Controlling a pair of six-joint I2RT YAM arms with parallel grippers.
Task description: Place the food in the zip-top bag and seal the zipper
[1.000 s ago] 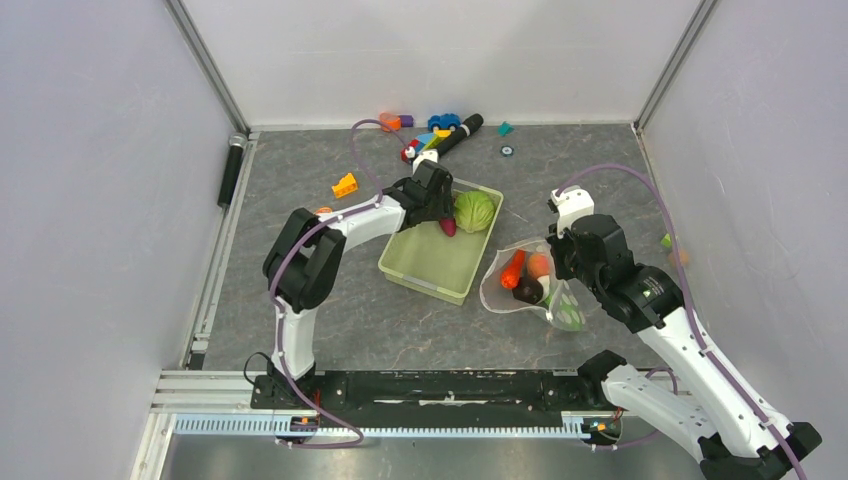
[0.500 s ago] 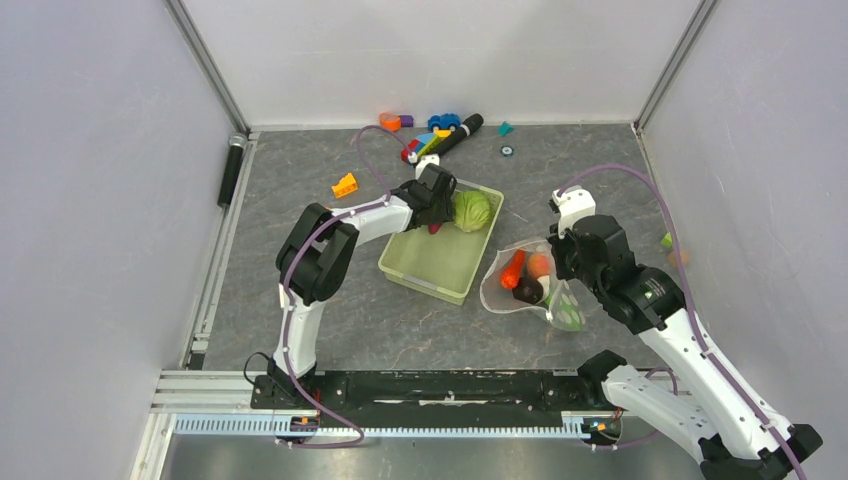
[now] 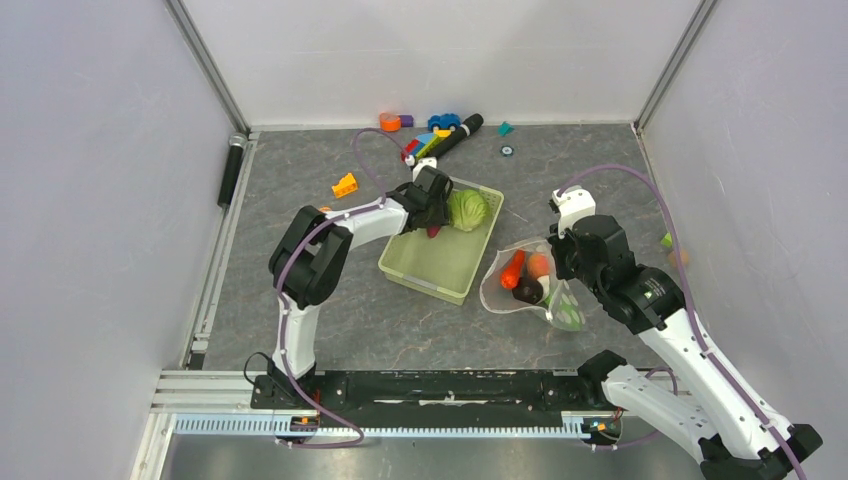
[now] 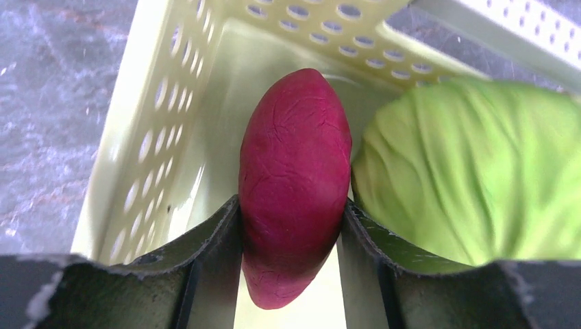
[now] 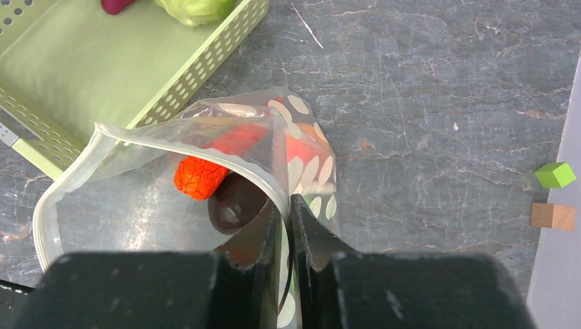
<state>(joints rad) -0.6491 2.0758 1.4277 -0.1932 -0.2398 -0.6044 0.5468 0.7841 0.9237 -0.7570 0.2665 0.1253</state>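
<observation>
In the left wrist view a purple-red eggplant (image 4: 294, 157) lies in the pale green basket (image 4: 137, 137) beside the green cabbage (image 4: 466, 164). My left gripper (image 4: 291, 205) has a finger pressed on each side of the eggplant. From above, that gripper (image 3: 437, 222) is at the basket's far corner next to the cabbage (image 3: 468, 209). My right gripper (image 5: 288, 202) is shut on the rim of the clear dotted zip-top bag (image 5: 137, 205), holding its mouth open. The pale zipper (image 5: 171, 142) arches along that rim. An orange carrot (image 5: 199, 175) and a dark maroon ball (image 5: 233, 202) lie inside.
The basket (image 3: 430, 275) stands just left of the bag (image 3: 500, 295). Coloured building blocks (image 3: 430, 135) lie along the back wall, and an orange block (image 3: 345, 185) sits left of the basket. A green block (image 5: 555, 174) and a brown one (image 5: 552, 216) rest by the right wall.
My left gripper reached further into the basket's far corner and its jaws narrowed onto the eggplant. The cabbage shifted slightly. The right arm and bag stayed still.
</observation>
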